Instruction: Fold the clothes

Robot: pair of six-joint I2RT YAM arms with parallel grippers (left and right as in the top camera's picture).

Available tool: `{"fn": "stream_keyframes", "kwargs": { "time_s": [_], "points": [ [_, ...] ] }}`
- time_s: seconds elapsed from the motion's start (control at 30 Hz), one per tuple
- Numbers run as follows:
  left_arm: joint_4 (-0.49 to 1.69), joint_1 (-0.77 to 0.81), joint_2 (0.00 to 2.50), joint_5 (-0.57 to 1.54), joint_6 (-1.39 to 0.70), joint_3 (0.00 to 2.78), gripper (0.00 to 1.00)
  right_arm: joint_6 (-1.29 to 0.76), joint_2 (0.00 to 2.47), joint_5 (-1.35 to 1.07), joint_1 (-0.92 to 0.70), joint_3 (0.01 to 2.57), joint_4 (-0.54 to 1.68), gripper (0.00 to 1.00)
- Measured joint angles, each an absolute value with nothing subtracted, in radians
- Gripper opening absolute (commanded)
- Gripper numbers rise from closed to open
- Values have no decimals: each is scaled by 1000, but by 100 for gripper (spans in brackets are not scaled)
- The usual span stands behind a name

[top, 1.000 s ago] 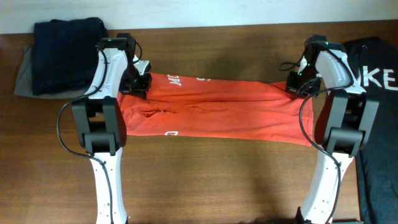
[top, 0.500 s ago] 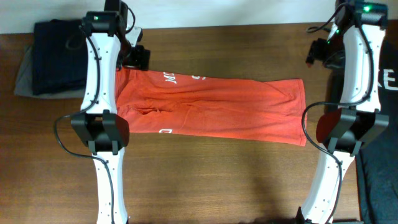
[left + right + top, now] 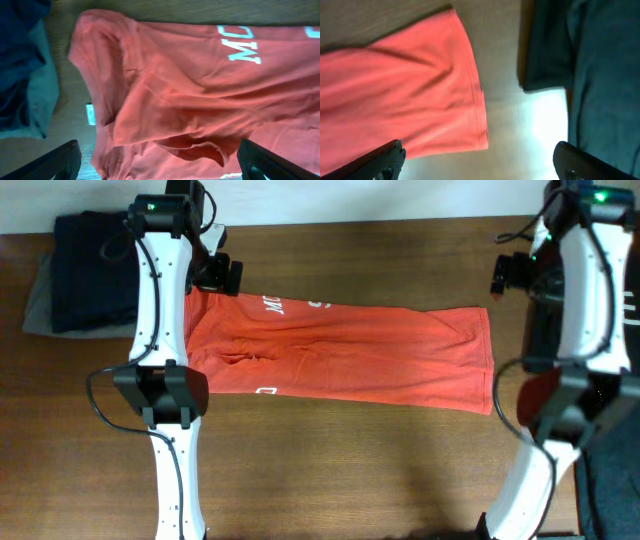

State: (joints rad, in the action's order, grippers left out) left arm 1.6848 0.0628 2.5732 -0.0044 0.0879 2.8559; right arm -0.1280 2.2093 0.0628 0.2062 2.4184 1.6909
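Two end effectors are mine to mind here. The left end effector (image 3: 216, 274) and the right end effector (image 3: 508, 274) both stand wide, jaws spread and holding nothing, each raised near one far corner of the T-shirt (image 3: 340, 355). The shirt lies as a long orange-red band across the middle of the worktop (image 3: 340, 470), already narrowed lengthwise, with white lettering (image 3: 245, 47) showing along its far edge.

My main worry is the left end. My left wrist view shows a loose bunched flap (image 3: 165, 135) and rumpled layers there. If I come down and pinch only the top layer, the cloth beneath will stay put and the next fold will drag into a twist, locking that lump inside.

The right end looks flatter, but its hem (image 3: 477, 100) lies near a dark garment (image 3: 600, 75). A reach that lands a little too far out could catch that dark cloth along with the shirt, or instead of it. A dark pile (image 3: 90, 270) sits just beside the left end and poses the same risk.

If one side grips deeper than the other, or lifts sooner, I expect the band to skew and the edges to miss each other.
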Motion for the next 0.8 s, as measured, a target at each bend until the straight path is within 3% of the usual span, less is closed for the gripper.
{"fn": "stream_keyframes", "kwargs": {
  "time_s": [0.23, 0.4, 0.43, 0.5, 0.53, 0.57, 0.63, 0.8],
  "points": [
    [1685, 22, 2573, -182, -59, 2856, 99, -129, 1797, 85, 207, 2180, 1693, 99],
    [1685, -32, 2573, -190, -96, 2856, 99, -121, 1707, 96, 241, 2029, 1633, 100],
    [1685, -38, 2573, -189, -100, 2856, 99, -109, 1717, 93, 255, 1994, 1601, 97],
    [1685, -46, 2573, -187, -104, 2856, 99, -33, 1755, 53, 296, 1898, 1512, 81],
    [1685, -46, 2573, -187, -107, 2856, 99, 7, 1773, 33, 315, 1858, 1481, 78],
    [1685, -46, 2573, -186, -107, 2856, 99, 39, 1790, 14, 333, 1821, 1453, 81],
    [1685, -44, 2573, -183, -110, 2856, 99, 106, 1825, -40, 380, 1738, 1372, 99],
    [1687, -38, 2573, -180, -114, 2856, 99, 193, 1865, -191, 480, 1679, 1265, 99]
  ]
}}
